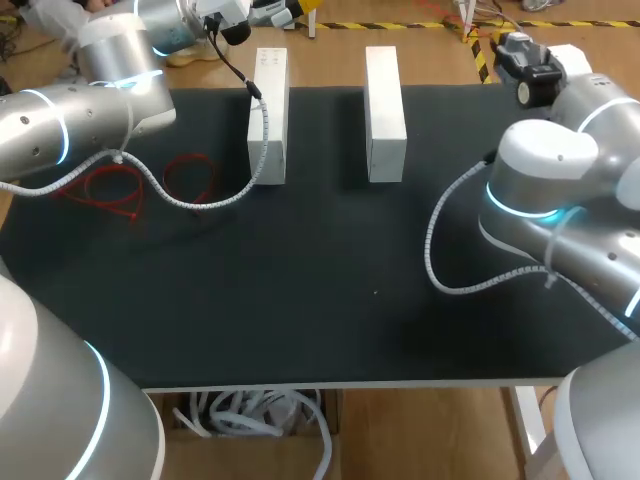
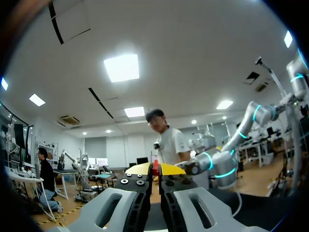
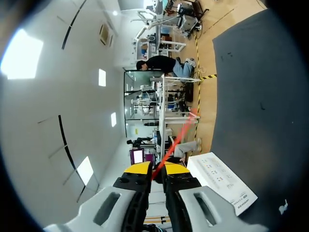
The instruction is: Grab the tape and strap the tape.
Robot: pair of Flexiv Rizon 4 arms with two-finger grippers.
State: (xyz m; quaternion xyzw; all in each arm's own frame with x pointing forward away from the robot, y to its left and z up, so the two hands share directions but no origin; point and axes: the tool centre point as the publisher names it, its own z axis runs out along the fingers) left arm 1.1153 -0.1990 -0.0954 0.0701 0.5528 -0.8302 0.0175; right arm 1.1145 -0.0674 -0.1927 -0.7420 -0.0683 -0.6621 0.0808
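Tape pinched in both grippers above the black mat

Tape, a thin red strip, comes out from between the yellow tips of the right gripper and runs straight ahead of it, off past the edge of the black mat. That gripper's jaws are clenched on the strip, with the tips almost meeting. A white block lies on the mat just beside these fingers.

In the left wrist view the left gripper points up and away from the table. Its jaws are also pressed together, with a short red sliver of the tape caught between the yellow tips.

From the head view, red loops of the same kind of strip lie on the mat's left part, below the left arm. I cannot tell whether they join the held strip. Two white blocks stand side by side at the far edge of the mat. A white coiled cable from the left arm hangs across the left block. The right arm sits over the mat's right side.
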